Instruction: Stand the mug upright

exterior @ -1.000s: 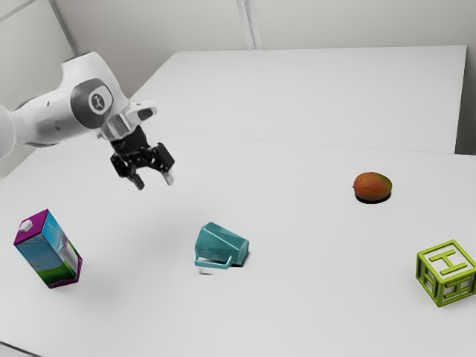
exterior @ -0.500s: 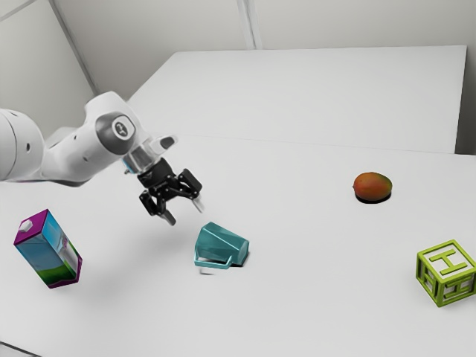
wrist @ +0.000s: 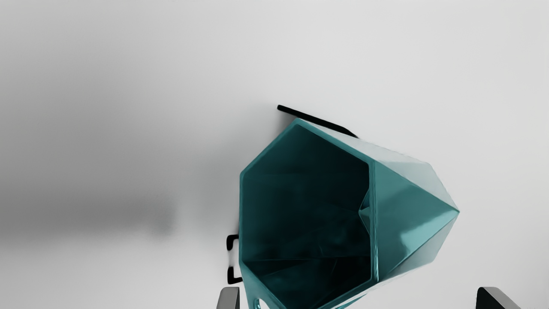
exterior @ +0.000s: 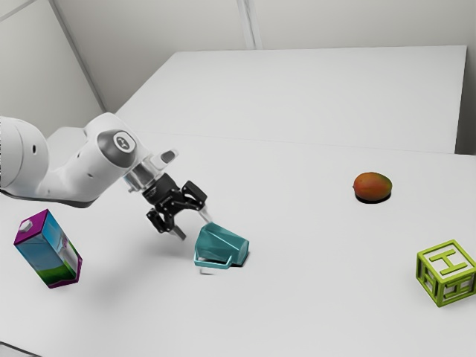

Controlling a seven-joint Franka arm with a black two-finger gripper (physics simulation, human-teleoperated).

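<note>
Mug (exterior: 223, 244) on its side, well in from the tabletop's (exterior: 320, 297) far edge, its mouth facing the tool (exterior: 195, 227) and its handle (exterior: 213, 263) lying toward the exterior view's camera. The tool is spread wide, nothing pinched between its fingers; one fingertip looks close to the rim, though I can't tell whether it touches. That is the first risk, I'd say: a tip coming lower could catch the rim and shove or roll the mug before there is any grip.

Seen from the wrist, the fingers seem set roughly along the mug's length — a squeeze that way may slide off the slanted faces or foul the handle. A weak hold could also let it swivel while being turned up, and letting go while it leans might tip it back over. The carton (exterior: 48, 249), fruit (exterior: 372, 187) and block (exterior: 446, 272) stand well apart — little danger there.
</note>
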